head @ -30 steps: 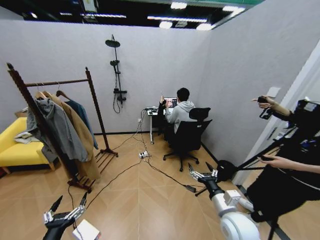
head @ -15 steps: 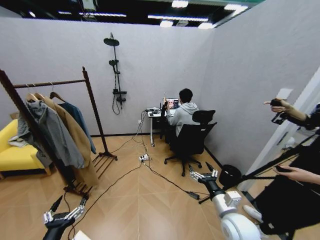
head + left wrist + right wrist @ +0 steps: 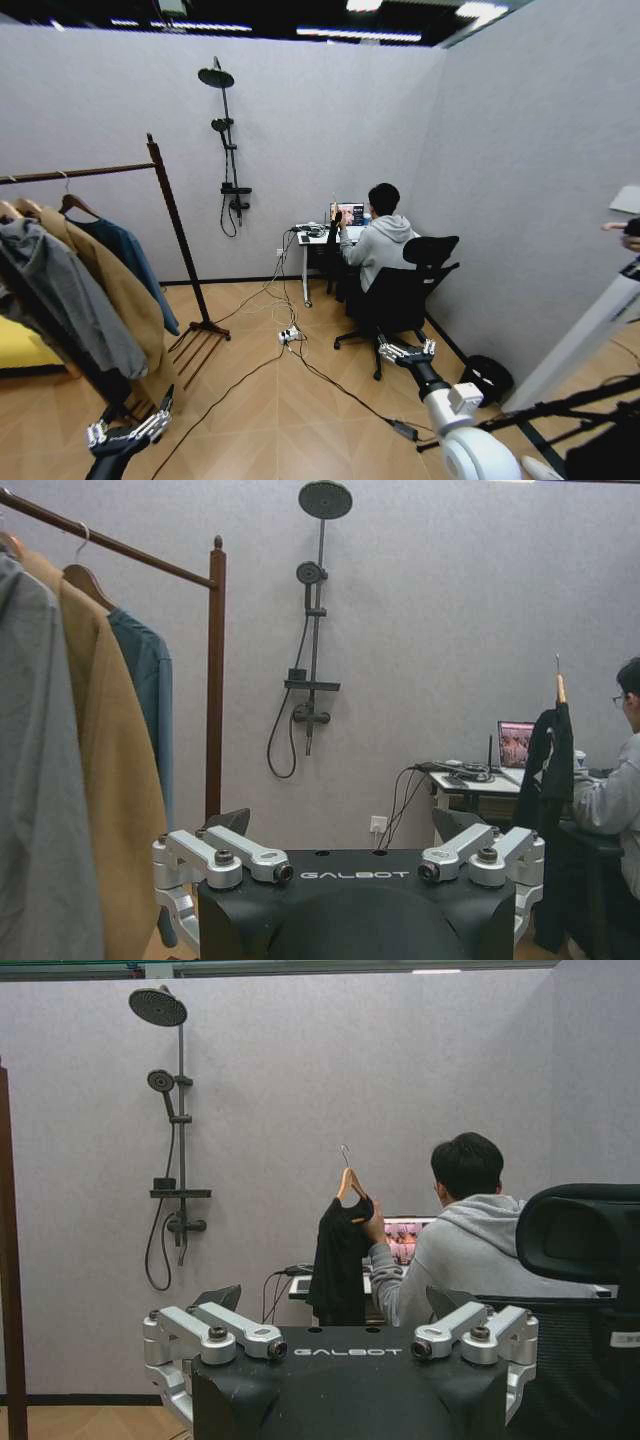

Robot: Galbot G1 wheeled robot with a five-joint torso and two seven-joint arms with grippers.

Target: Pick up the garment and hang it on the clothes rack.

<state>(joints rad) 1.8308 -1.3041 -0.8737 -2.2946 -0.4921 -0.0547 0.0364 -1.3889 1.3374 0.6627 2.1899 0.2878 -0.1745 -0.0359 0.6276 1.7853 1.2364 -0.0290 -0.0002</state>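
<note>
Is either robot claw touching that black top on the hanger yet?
Apart. In the right wrist view the garment hangs across the room in a seated person's hand, far beyond the open right claw; the left claw is empty too.

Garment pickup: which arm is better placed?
Probably right. The garment hangs by the desk, held up by a seated person; right gripper sits open on that side, left gripper open near the clothes rack.

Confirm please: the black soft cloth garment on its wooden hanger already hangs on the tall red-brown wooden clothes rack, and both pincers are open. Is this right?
Not quite. The black soft cloth garment on its wooden hanger is held up by the seated person at the desk, as the right wrist view shows, not on the tall red-brown wooden clothes rack. The left pincer and right pincer are indeed open.
</note>
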